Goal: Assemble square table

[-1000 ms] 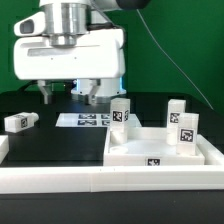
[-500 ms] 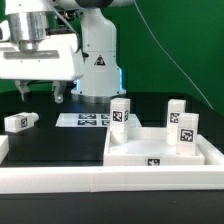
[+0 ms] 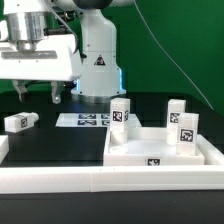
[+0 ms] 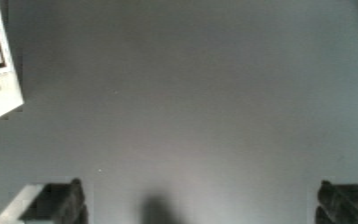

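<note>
Above the black table (image 3: 60, 140), the wide-open, empty pincer (image 3: 40, 93), a loose leg block (image 3: 20, 121) nearby, marker board (image 3: 88, 119) alongside.

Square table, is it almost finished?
Not yet. Three short white leg blocks stand upright at the white plastic square top; whether they are screwed in I cannot tell. The open end effector holds nothing, hovering above the black table. A fourth leg block lies apart, waiting.

Bright even light, wrist pic blurry
</note>
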You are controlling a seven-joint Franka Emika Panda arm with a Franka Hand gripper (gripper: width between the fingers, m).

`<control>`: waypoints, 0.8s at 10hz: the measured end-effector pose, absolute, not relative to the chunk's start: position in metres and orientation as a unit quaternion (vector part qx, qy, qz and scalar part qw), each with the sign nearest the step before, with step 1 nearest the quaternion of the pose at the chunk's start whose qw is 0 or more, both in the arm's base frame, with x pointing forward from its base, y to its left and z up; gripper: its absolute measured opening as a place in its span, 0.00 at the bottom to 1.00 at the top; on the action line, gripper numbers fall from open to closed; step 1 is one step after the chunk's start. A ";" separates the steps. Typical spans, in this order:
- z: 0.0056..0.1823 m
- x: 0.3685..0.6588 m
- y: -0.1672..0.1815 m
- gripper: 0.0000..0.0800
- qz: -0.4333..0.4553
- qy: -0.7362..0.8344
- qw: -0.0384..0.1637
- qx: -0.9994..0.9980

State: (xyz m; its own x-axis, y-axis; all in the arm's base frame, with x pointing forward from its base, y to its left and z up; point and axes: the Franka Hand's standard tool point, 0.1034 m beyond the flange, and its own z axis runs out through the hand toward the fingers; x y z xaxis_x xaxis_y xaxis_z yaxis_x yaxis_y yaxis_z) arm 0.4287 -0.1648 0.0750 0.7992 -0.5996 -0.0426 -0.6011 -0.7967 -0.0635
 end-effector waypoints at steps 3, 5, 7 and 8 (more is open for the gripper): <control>0.064 0.402 -0.212 0.81 0.018 0.326 0.017 -0.945; 0.062 0.399 -0.212 0.81 0.032 0.331 0.028 -0.943; 0.061 0.398 -0.212 0.81 0.037 0.330 0.031 -0.943; 0.060 0.395 -0.208 0.81 0.070 0.330 0.050 -0.940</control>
